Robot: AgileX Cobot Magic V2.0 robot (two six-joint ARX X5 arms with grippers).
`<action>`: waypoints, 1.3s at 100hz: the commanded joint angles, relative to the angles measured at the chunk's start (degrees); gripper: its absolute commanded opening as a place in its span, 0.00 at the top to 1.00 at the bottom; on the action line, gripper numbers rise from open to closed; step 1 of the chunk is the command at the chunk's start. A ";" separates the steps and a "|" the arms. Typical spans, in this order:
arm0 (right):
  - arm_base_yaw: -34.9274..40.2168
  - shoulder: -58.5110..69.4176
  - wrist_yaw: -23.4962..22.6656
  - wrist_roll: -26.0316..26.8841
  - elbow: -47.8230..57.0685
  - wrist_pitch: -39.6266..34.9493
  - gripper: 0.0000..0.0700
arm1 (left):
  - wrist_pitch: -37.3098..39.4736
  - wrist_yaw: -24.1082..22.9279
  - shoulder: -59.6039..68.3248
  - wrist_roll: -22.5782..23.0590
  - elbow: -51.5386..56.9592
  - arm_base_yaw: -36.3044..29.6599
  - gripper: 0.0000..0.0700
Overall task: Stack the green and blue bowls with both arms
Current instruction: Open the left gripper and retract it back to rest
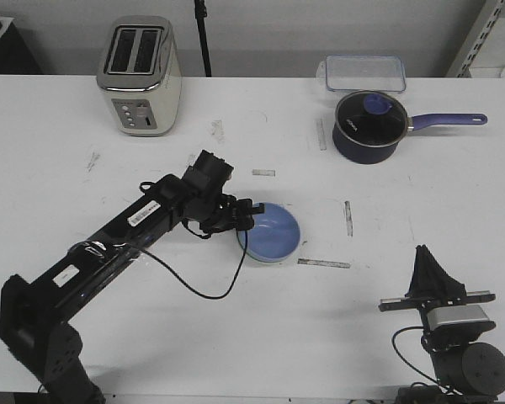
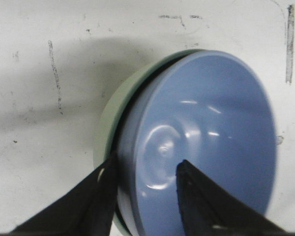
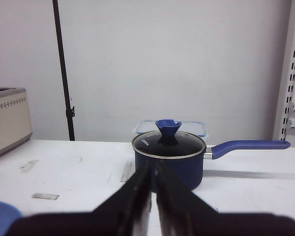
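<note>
Front view: blue bowl [image 1: 272, 233] sits mid-tabletop [image 1: 387, 202], nested inside the green bowl [image 2: 108, 123].
Left gripper [image 2: 143, 189]: opening at the blue bowl's rim, one finger inside, one outside.
Right gripper [image 3: 153, 191]: fingers pressed together, holding nothing, pointing toward the saucepan [image 3: 169, 158].

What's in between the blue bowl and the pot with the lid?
Only bare white table with a short strip of tape, between the blue bowl and the saucepan. The front view shows it.
</note>
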 commanded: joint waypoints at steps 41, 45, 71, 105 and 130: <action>0.02 0.00 0.02 0.52 0.11 0.61 0.99 | 0.63 -0.50 -7.32 4.42 1.11 2.25 0.65; 0.02 0.00 0.02 0.55 0.11 0.63 0.99 | 1.25 -1.46 -8.13 5.29 0.61 2.71 0.65; 0.02 0.00 0.02 0.52 0.11 0.63 0.99 | 17.29 -5.03 -18.36 14.99 -12.15 7.45 0.66; 0.02 0.00 0.02 0.52 0.11 0.63 0.99 | 41.38 -5.60 -35.58 24.06 -36.46 17.81 1.00; 0.02 0.00 0.02 0.52 0.11 0.61 0.99 | 45.97 -6.51 -47.21 33.00 -48.15 25.79 1.00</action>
